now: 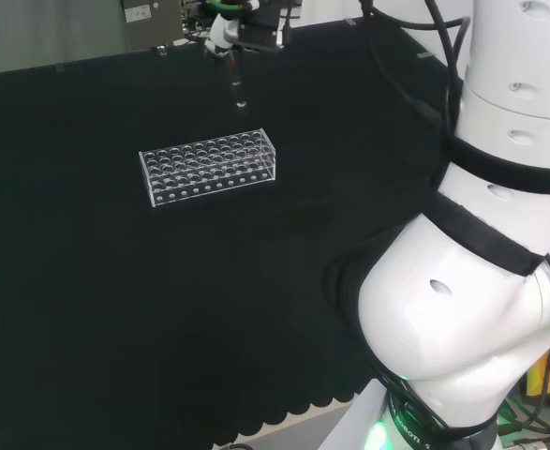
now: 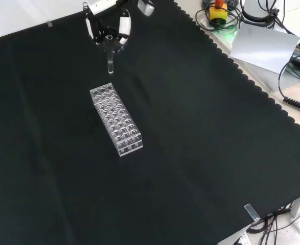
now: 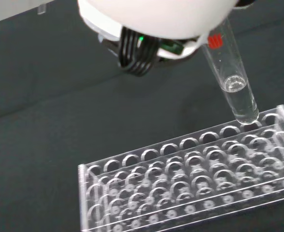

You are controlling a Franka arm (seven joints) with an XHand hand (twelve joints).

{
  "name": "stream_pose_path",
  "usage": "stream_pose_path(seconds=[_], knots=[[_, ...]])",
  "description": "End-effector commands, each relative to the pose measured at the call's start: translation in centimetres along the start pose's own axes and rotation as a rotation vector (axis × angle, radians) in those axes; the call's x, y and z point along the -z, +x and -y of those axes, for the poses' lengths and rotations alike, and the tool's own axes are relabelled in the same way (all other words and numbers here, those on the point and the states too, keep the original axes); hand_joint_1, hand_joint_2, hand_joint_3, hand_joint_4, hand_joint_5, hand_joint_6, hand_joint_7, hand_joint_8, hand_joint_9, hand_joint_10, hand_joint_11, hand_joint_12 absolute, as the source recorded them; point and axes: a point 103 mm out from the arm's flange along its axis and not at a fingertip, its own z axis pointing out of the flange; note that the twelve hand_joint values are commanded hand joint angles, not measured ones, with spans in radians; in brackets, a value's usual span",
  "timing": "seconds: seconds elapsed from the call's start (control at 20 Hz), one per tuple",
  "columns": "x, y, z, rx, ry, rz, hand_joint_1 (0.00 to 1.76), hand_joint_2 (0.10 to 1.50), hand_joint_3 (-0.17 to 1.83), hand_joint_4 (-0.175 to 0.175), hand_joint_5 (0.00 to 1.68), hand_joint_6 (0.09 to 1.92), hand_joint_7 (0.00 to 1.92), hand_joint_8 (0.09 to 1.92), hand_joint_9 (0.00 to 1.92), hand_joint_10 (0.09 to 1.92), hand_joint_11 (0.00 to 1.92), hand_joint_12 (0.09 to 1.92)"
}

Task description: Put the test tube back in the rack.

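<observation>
A clear plastic rack [image 1: 209,166] with several rows of holes lies on the black cloth, and the holes I can see hold nothing. Above and beyond its far right end in the head view, the hand [image 1: 230,28] hangs with its fingers pinched on the top of a clear test tube [image 1: 238,90]. The tube points down, nearly upright. From the front view, the hand [image 2: 108,28] holds the test tube [image 2: 110,64] just above the rack's [image 2: 116,120] upper end. In the wrist view the test tube [image 3: 231,79] holds some clear liquid, and its round tip appears at the second hole from the right in the far row of the rack [image 3: 190,186].
The arm's white links [image 1: 499,234] stand at the right of the head view. In the front view the cloth's scalloped edge [image 2: 241,76] runs down the right, with a grey sheet [image 2: 264,46], cables and a yellow box with a red button [image 2: 218,10] beyond it.
</observation>
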Motion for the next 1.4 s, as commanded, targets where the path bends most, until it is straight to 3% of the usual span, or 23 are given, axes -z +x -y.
stream_pose_path(seconds=[0.05, 0.75, 1.4], knots=[[-1.2, 1.8, -0.1, 0.035, 0.016, -0.027, 1.24, 0.63, 0.62, -0.175, 1.42, 0.36, 1.77, 0.40, 1.68, 0.74, 1.35, 0.86], [-5.3, 0.5, -2.6, 0.005, 0.068, -0.119, 1.24, 0.63, 0.62, -0.175, 1.42, 0.36, 1.77, 0.40, 1.68, 0.74, 1.35, 0.86], [-8.8, -0.5, -4.3, -0.030, 0.116, -0.130, 1.24, 0.63, 0.62, -0.175, 1.42, 0.36, 1.77, 0.40, 1.68, 0.74, 1.35, 0.86]])
